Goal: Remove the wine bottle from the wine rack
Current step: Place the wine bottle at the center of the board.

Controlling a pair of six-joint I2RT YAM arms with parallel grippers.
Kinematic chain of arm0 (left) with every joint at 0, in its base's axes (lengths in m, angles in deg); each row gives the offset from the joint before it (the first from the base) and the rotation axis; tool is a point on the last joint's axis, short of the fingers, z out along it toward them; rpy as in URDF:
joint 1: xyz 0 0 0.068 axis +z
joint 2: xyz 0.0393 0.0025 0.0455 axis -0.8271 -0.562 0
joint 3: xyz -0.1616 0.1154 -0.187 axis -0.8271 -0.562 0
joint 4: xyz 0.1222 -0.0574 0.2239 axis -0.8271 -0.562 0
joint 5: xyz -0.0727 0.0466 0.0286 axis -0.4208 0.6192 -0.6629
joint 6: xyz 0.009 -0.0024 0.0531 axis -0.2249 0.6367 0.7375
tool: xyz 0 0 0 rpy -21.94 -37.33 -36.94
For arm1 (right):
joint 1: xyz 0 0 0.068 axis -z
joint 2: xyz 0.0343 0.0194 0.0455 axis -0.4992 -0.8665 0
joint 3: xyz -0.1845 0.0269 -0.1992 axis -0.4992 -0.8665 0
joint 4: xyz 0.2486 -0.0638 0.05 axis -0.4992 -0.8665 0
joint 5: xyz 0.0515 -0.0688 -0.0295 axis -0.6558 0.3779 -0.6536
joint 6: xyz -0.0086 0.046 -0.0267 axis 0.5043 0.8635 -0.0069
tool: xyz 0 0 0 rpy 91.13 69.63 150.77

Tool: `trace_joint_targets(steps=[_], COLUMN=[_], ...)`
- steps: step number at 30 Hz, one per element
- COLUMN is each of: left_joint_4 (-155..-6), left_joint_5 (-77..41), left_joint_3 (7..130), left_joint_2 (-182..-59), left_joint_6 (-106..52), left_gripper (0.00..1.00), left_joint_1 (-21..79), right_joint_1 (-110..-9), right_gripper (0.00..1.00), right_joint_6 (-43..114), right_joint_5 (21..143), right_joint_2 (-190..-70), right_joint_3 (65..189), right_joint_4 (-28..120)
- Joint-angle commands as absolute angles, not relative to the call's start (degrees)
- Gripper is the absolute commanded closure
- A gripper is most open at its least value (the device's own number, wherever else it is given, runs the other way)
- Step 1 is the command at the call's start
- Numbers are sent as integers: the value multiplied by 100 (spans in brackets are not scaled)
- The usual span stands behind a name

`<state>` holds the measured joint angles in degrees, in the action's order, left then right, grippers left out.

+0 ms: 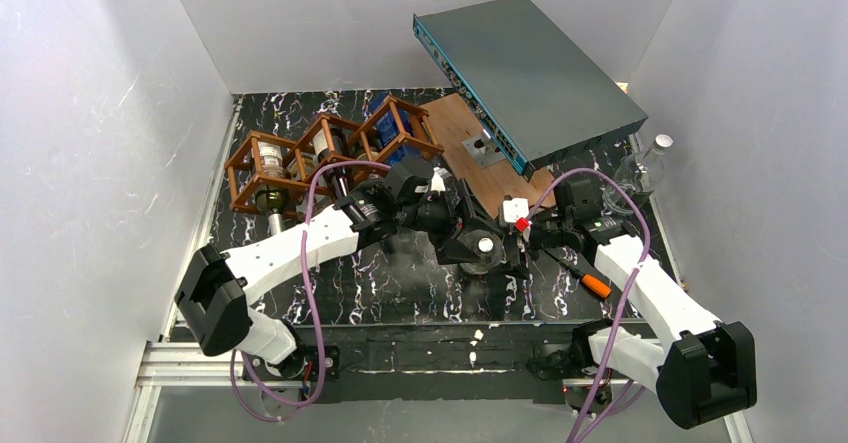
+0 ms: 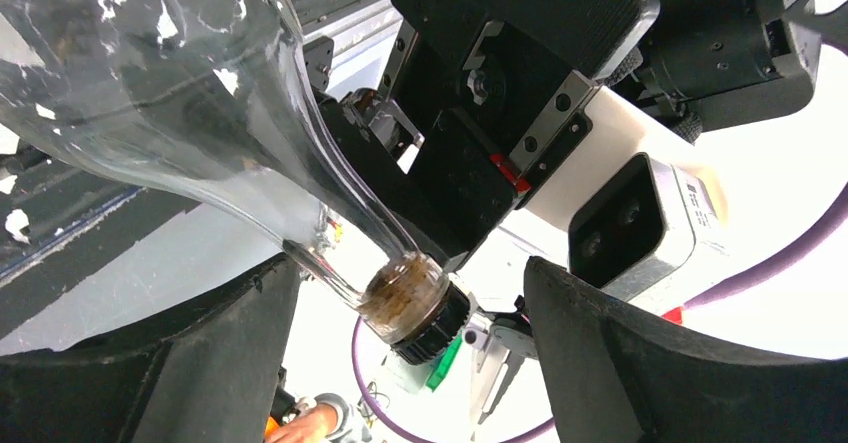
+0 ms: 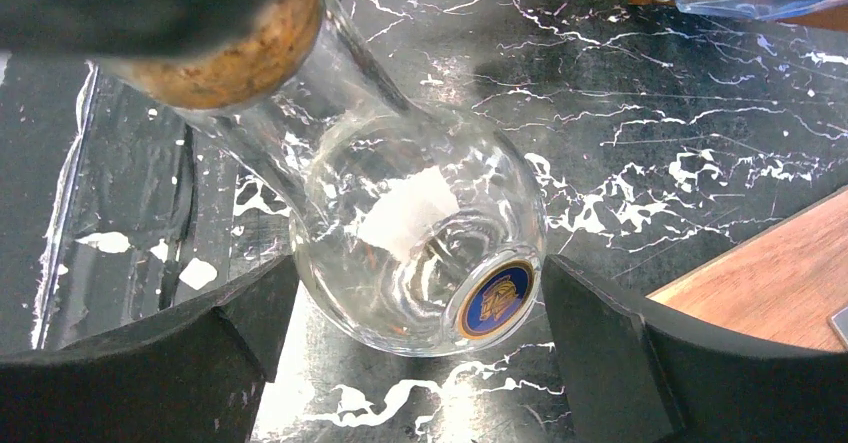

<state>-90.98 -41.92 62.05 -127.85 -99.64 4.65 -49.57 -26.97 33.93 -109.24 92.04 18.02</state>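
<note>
Your bottle (image 3: 420, 233) is already off the rack (image 1: 330, 148), which sits at about 10 o'clock from where the two arms meet over the middle of the table (image 3: 640, 163). Both grippers surround it.

The left gripper (image 2: 408, 293) is released: its fingers stand apart on either side of the neck, with daylight on the 3 o'clock side. The right gripper (image 3: 418, 263) is spread wide, with the round body between its fingertips (I see no pinch there).

In the right wrist view the long axis runs from the cork (image 3: 230, 63) at 11 o'clock down to the base at 5 o'clock. In the left wrist view the corked end points toward 5 o'clock, past the right gripper.

The body looks to rest on the table, so I judge your next move is backing the left fingers away without knocking the neck.
</note>
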Motion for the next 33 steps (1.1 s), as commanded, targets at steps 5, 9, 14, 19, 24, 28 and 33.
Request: trace_joint_targets(steps=[5, 9, 14, 19, 24, 28, 33], left_joint_4=[-8683, -8710, -8992, -8701, -8650, -8535, -8417], left_joint_5=[-4468, -4460, -4156, -3705, -2860, -2233, -1572], left_joint_3=[5999, 5992, 6107, 5954, 5611, 5000, 4304], left_joint_2=[-12482, -12410, -12266, -11904, -11208, -10446, -9599], left_joint_6=[-9514, -9069, -8052, -7317, -6487, -6045, -6010], left_gripper=[14, 12, 10, 7, 5, 4, 4], left_joint_1=[698, 775, 799, 796, 791, 764, 740], right_joint_1=[-4813, -4781, -4729, -4666, -4649, -4647, -4638], right_gripper=[2, 2, 2, 2, 2, 2, 2], right_joint_6=[-1785, -1447, -1239, -1227, -1786, -2133, -2277], right_joint_5=[3377, 3498, 3640, 3693, 3839, 3867, 3945], right_joint_2=[-10977, -10965, -10907, -10893, -10884, -10905, -10941], right_joint_3=[9303, 9298, 9271, 9323, 9538, 9793, 10065], right_joint_4=[1734, 1860, 1890, 1787, 1259, 818, 577])
